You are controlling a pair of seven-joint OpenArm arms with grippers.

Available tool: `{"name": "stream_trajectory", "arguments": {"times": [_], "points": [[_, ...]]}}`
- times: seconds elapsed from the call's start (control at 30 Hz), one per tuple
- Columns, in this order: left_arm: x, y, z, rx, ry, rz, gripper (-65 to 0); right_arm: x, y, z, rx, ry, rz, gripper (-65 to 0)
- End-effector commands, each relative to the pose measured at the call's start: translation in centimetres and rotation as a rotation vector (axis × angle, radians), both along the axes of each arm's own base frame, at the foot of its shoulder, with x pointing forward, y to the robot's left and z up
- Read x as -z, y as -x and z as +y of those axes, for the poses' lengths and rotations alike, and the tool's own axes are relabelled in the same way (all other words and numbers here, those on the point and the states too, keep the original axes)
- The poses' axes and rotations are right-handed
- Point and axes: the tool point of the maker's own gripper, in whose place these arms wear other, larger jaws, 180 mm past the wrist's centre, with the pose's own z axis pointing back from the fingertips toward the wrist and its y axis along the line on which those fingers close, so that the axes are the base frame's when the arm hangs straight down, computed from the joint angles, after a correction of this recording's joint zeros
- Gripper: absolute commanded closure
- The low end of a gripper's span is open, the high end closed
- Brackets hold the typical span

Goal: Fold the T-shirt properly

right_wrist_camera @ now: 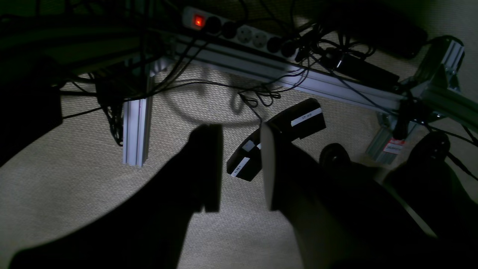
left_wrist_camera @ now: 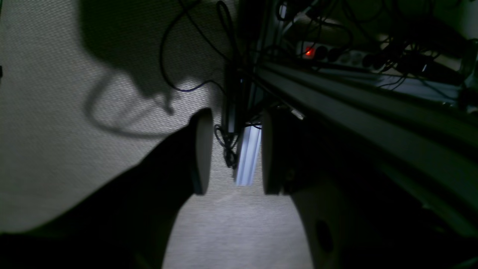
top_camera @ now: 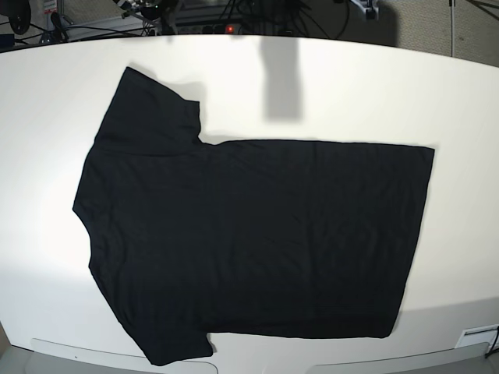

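On the white table [top_camera: 351,86] the T-shirt [top_camera: 249,234] lies spread flat, plain black side up, with no print showing. Its collar end and sleeves point toward the left edge of the base view, and its straight hem runs down the right side. One sleeve reaches up toward the far left of the table, the other toward the near edge at the bottom. The cloth looks smooth, with only faint creases near the upper sleeve. A grey shadow falls on the bare table just above the shirt's upper edge. Neither arm shows in the base view.

From the left wrist view, the left gripper [left_wrist_camera: 233,151] hangs over a beige woven floor [left_wrist_camera: 44,149], its two fingers parted with a clear gap between them and nothing held. A metal frame rail [left_wrist_camera: 336,108] runs past on its right, with dark cables [left_wrist_camera: 224,142] dangling behind the gap.

From the right wrist view, the right gripper [right_wrist_camera: 239,168] is likewise spread apart and empty above the same floor. Beyond it sit a power strip [right_wrist_camera: 239,31] with a lit red switch and a black box [right_wrist_camera: 283,127] with white labels.
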Motion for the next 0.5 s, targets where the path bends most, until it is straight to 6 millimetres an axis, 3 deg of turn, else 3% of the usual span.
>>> {"name": "stream_trajectory", "arguments": {"times": [0.0, 0.2, 0.47], "points": [[-0.2, 0.2, 0.5, -0.018, -0.008, -0.013, -21.5, -0.1, 0.1, -0.3, 0.002, 0.003, -0.013, -18.3], [-1.4, 1.3, 2.0, -0.025, -0.008, -0.058, -21.5, -0.9, 1.8, -1.0, -0.026, -0.009, -0.075, -18.3], [-5.8, 3.3, 4.1, -0.021, 0.016, -0.139, -21.5, -4.0, 4.5, -2.9, -0.059, 0.003, -0.123, -18.3]]}}
